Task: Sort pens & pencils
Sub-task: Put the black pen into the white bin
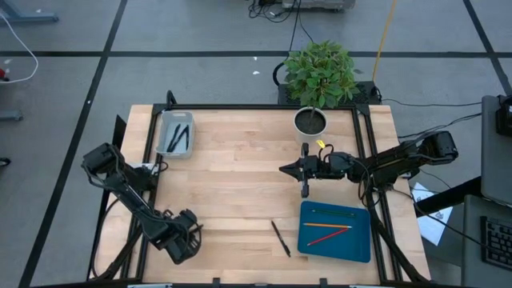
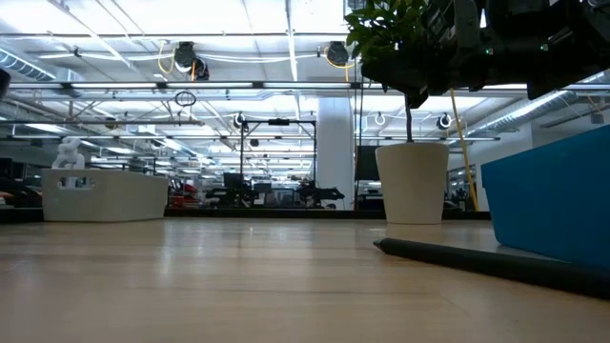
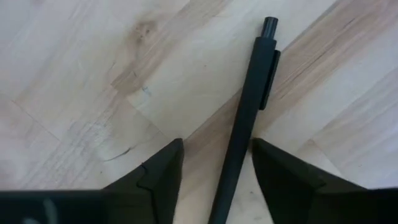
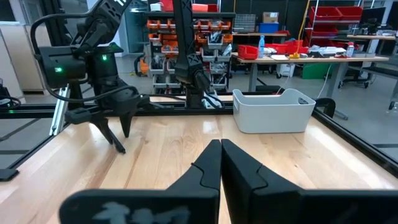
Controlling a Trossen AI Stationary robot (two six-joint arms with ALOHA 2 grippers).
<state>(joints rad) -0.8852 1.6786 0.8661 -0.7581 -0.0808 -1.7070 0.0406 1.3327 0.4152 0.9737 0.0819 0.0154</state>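
Black pen (image 3: 245,118) between left end effector (image 3: 214,180) fingers

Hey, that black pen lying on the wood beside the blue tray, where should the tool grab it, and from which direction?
Grip the pen at mid-barrel, coming straight down from above. It lies flat and slanted on the bare table, apart from the blue tray, so the fingers should straddle it crosswise, turned to match its slant.

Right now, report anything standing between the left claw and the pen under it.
Nothing visible does. The left claw is open, and the pen lies on the bare table directly between its fingers.
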